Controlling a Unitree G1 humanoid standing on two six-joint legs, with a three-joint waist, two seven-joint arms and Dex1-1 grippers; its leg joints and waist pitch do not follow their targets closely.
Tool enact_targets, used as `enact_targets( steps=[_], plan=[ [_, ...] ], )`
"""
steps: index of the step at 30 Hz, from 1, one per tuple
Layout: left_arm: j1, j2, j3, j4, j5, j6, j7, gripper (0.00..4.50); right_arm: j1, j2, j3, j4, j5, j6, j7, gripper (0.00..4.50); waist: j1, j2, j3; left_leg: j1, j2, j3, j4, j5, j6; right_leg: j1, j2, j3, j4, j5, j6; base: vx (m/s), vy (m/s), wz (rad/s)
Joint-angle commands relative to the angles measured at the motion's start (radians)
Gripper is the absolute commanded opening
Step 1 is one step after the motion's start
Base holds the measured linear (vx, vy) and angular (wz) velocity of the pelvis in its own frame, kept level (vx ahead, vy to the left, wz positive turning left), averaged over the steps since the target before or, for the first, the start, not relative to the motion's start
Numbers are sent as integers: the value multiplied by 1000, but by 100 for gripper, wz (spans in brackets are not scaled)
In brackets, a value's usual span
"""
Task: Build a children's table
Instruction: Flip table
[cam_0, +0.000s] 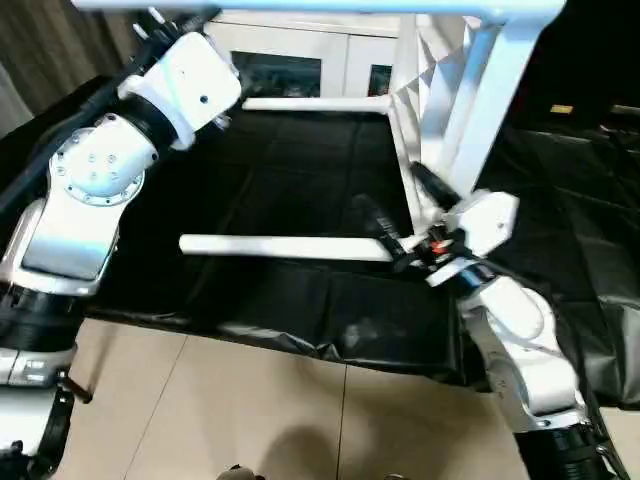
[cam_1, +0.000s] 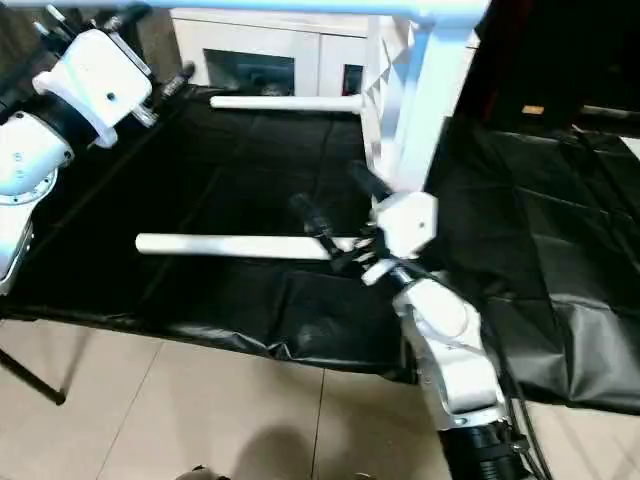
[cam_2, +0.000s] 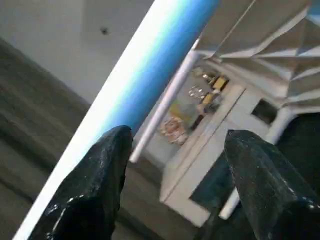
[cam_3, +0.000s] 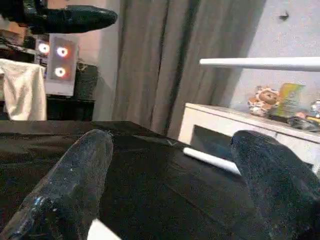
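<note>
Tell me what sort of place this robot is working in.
Likely an indoor room set up as a robot work area: a white glass-doored cabinet with toys on top, grey curtains, a tiled floor and a black sheet as work surface.

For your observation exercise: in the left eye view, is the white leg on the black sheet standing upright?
No. The leg, joined to the table frame, lies flat across the black sheet, its end by the right gripper.

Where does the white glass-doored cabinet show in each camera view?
Left eye: white glass-doored cabinet, top centre.
Right eye: cabinet, top, left of centre.
Left wrist: cabinet mid-picture, tilted.
Right wrist: cabinet in the background, upright.
Shared landmark: long white tube leg lying level before it.
</note>
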Motion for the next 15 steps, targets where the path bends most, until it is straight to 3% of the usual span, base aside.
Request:
enact_targets(
  steps=[1, 2, 6, 10, 15],
  plan=[
    [-34, 16, -5, 18, 35, -22, 30, 336, -15, 4, -1, 5, -12, 21, 3, 411, -2, 13, -70, 13, 10, -8, -74, -251, -39, 43, -44, 38, -74, -177, -148, 0, 0, 0],
    [-53, 16, -5, 66, 65, -88, 56, 336, -17, 11, 8, -4, -6, 35, 13, 411, -2, 16, -70, 12, 10, -9, -75, -249, -40, 44, -44, 38, -75, -176, -147, 0, 0, 0],
    [-22, 7, -19, 73, 29, -174, -11, 336, -10, 5, 21, -6, -8, 35, 22, 411, 0, 17, -70, 11, 12, -11, -78, -266, -50, 45, -49, 38, -74, -178, -154, 0, 0, 0],
    [43, 3, -24, 68, -27, -175, -93, 336, 0, -1, 19, -1, -15, 34, 26, 411, -1, 18, -69, 11, 13, -10, -79, -277, -53, 43, -50, 40, -73, -174, -163, 0, 0, 0],
    [12, -2, 24, 98, -20, -200, -23, 366, 1, -1, 10, -5, -16, 37, 26, 416, 0, 20, -71, 13, 12, -10, -76, -276, -50, 43, -47, 40, -73, -168, -163, 0, 0, 0]
  ],
)
